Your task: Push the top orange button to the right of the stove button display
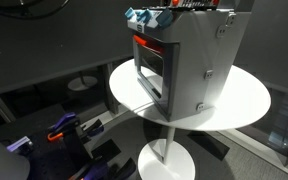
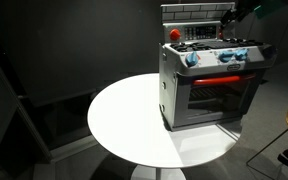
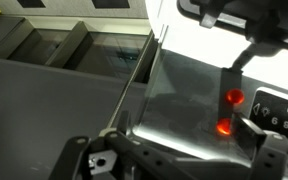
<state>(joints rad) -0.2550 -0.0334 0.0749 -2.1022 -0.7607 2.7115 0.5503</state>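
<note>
In the wrist view the hand (image 3: pixel 184 152) fills the bottom edge. Its fingers (image 3: pixel 100 160) stand wide apart at the lower left and lower right, released, with nothing between them. Just beyond lies a see-through, glassy panel of the stove (image 3: pixel 184 95). On it glow an upper orange button (image 3: pixel 234 98) and, close under it, a lower orange button (image 3: pixel 224 127). Both are near the right-hand finger but clear of it. This view alone does not settle which of the two is the top one on the stove. Beside them, at the right edge, sits the dark button display (image 3: pixel 281 110). The display can be made out from outside. The exterior views give the whole setting: the stove (image 1: pixel 199 60) (image 2: pixel 174 95) stands upright on a round white worktop (image 1: pixel 244 105) (image 2: pixel 124 115). An exterior view shows it toward the worktop's far right. Its dark door (image 2: pixel 216 100) is shut under a red-orange strip (image 2: pixel 220 78), and what is inside the oven cannot be told. Blue knobs (image 2: pixel 191 58) line the top, with a red knob (image 2: pixel 174 34) behind them. A dark part of the arm (image 2: pixel 242 10) reaches in above the stove, too small there to show the fingers.
</note>
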